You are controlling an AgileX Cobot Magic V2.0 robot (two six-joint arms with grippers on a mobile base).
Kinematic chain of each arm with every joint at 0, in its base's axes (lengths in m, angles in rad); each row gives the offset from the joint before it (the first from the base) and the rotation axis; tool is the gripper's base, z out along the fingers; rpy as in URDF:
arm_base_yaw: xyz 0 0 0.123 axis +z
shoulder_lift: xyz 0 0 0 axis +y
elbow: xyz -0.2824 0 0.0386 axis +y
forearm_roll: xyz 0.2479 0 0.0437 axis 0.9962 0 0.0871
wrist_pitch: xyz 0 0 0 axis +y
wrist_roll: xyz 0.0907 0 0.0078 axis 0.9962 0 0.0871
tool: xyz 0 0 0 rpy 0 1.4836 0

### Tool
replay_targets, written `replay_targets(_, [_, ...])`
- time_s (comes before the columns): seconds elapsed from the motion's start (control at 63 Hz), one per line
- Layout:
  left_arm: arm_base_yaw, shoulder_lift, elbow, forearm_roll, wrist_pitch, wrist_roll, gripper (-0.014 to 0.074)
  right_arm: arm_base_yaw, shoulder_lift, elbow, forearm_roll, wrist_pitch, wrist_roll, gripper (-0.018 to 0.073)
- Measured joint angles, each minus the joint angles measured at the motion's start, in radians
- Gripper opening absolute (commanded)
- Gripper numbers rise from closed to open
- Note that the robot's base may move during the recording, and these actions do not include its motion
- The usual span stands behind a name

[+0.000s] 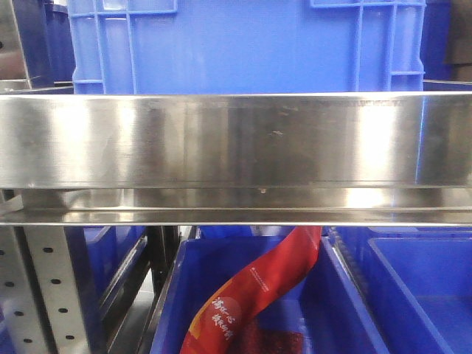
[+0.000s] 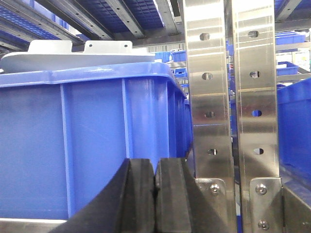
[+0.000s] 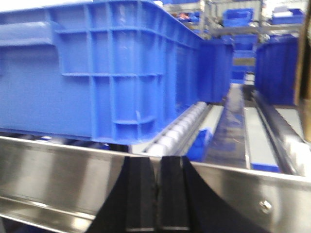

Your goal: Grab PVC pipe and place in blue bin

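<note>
- Closed black pads of my left tool point(image 2: 155, 194) fill the bottom of its wrist view, holding nothing; my right tool point(image 3: 159, 194) is likewise pressed shut and empty.
- Ahead of the left tool stands a blue bin point(image 2: 87, 145), with pale grey-white pieces point(image 2: 73, 56) just above its rim; I cannot tell whether these are pipe.
- Otherwise no pipe shows in any view.
- PVC should be light, stiff and slick, so I'd grip mid-length.

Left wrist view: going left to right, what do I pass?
Blue bin, closed hand low in front of the bin's right corner, first steel upright with holes, second steel upright, another blue bin at the right edge.
</note>
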Motion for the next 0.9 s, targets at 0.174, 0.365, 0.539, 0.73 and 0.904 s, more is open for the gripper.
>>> replay_targets(0.174, [0.000,0.000,0.000,0.000,0.000,0.000,-0.0111,0.011,0.000,0.000,0.000,0.002,0.000,-0.0163])
replay_targets(0.365, [0.000,0.000,0.000,0.000,0.000,0.000,-0.0111,0.014,0.000,0.000,0.000,0.000,0.000,-0.0163])
replay_targets(0.539, [0.000,0.000,0.000,0.000,0.000,0.000,-0.0111,0.014,0.000,0.000,0.000,0.000,0.000,-0.0163])
replay_targets(0.73, [0.000,0.000,0.000,0.000,0.000,0.000,-0.0111,0.006,0.000,0.000,0.000,0.000,0.000,-0.0163])
replay_targets(0.904, [0.000,0.000,0.000,0.000,0.000,0.000,-0.0111,-0.039,0.000,0.000,0.000,0.000,0.000,-0.0163])
